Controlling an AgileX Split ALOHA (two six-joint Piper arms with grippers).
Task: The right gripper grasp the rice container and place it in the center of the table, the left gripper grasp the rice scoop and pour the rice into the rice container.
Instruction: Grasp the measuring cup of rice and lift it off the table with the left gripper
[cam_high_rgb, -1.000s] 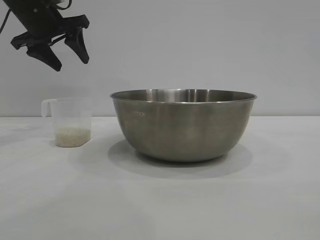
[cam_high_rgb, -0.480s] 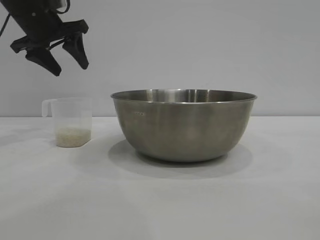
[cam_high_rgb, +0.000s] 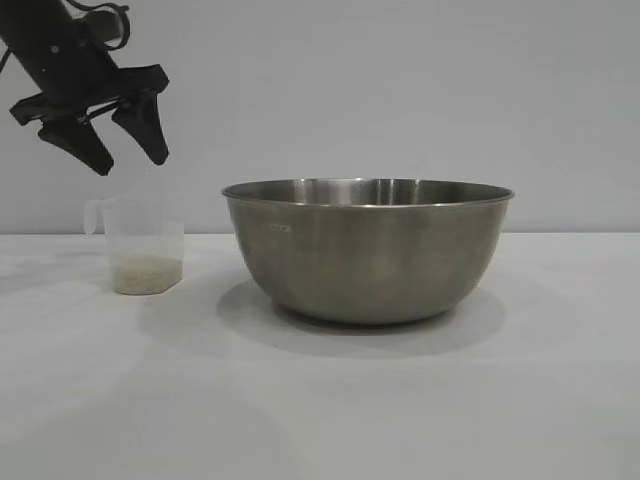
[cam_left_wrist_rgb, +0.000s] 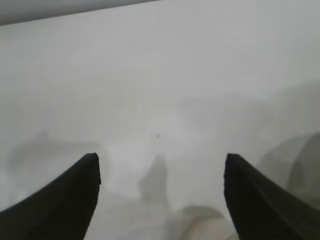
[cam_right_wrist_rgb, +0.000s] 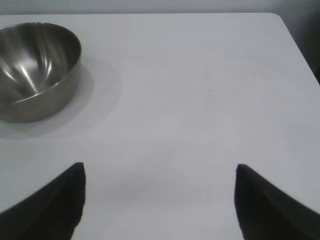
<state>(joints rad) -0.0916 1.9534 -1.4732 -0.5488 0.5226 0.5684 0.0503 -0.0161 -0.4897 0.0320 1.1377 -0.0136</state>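
Done: large round brushed-steel bowl placed mid white matte worktop | Left: small frosted plastic measuring cup, off-white rice inside, standing left of bowl, ungrasped | Left black two-fingered tool wide, empty, above cup | Right black tool wide, empty, well right of bowl | Remaining: grasp, pour.

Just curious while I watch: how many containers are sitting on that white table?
2. The rice container, a wide steel bowl, stands mid-table; the rice scoop, a small plastic cup with rice at its bottom, stands to its left in the exterior view, apart from it. Nothing seems hidden.
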